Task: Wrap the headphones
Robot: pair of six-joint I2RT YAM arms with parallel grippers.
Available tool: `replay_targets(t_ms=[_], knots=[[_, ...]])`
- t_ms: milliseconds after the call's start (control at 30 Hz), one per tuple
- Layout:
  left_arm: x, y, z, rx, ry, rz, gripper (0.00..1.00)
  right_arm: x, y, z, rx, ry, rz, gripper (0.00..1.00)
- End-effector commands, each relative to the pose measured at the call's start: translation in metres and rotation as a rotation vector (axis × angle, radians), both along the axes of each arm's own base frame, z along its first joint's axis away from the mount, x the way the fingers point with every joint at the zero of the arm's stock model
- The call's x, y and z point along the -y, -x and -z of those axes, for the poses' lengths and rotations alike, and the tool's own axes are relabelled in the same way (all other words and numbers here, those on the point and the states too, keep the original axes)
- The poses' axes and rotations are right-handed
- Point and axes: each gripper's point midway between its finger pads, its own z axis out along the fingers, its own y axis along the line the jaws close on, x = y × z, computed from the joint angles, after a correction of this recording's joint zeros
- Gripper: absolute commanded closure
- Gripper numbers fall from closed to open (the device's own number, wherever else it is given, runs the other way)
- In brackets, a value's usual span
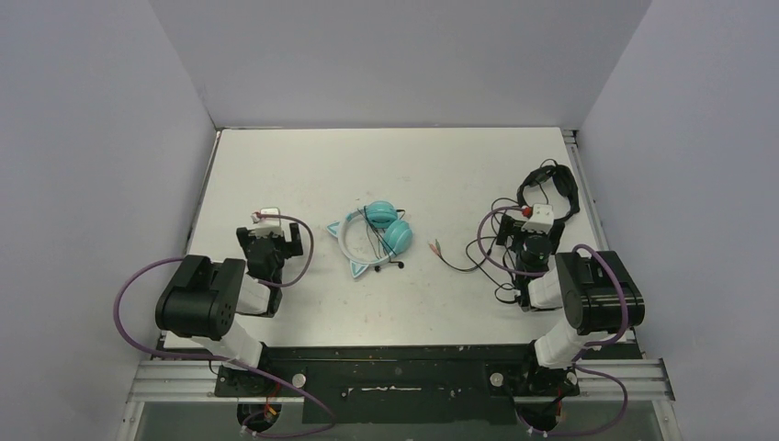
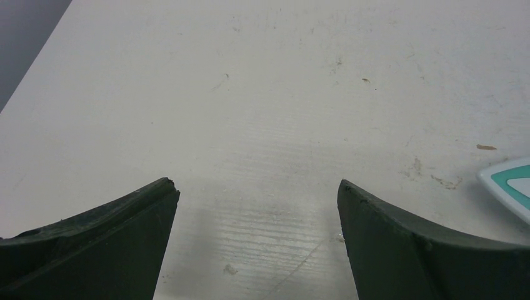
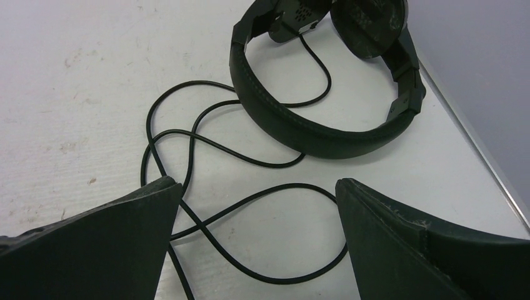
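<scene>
The teal headphones (image 1: 377, 237) lie flat mid-table, with two round teal ear cups, a pale headband with cat-ear points and a thin black cable (image 1: 378, 248) bunched across them. One cat-ear tip (image 2: 511, 185) shows at the right edge of the left wrist view. My left gripper (image 1: 272, 241) is open and empty, low over bare table to the left of the headphones. My right gripper (image 1: 525, 241) is open and empty, far to their right, above loops of the other headset's cable.
All-black headphones (image 1: 548, 188) lie at the back right, also in the right wrist view (image 3: 325, 119). Their black cable (image 3: 250, 206) loops over the table under my right gripper, its plug end (image 1: 435, 246) pointing toward the teal headphones. A metal rail (image 1: 588, 197) runs along the table's right edge.
</scene>
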Motion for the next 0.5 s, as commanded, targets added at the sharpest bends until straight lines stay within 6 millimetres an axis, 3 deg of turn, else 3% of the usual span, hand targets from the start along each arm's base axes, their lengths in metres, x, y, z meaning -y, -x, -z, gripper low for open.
replay_targets(t_ms=[0, 467], knots=[[0.0015, -0.0148, -0.0250, 0.099, 0.011, 0.007, 0.03, -0.0015, -0.0102, -0.0157, 0.060, -0.033, -0.006, 0.00], [0.0021, -0.0150, -0.0239, 0.093, 0.015, 0.014, 0.03, -0.0014, -0.0101, -0.0156, 0.060, -0.033, -0.005, 0.00]])
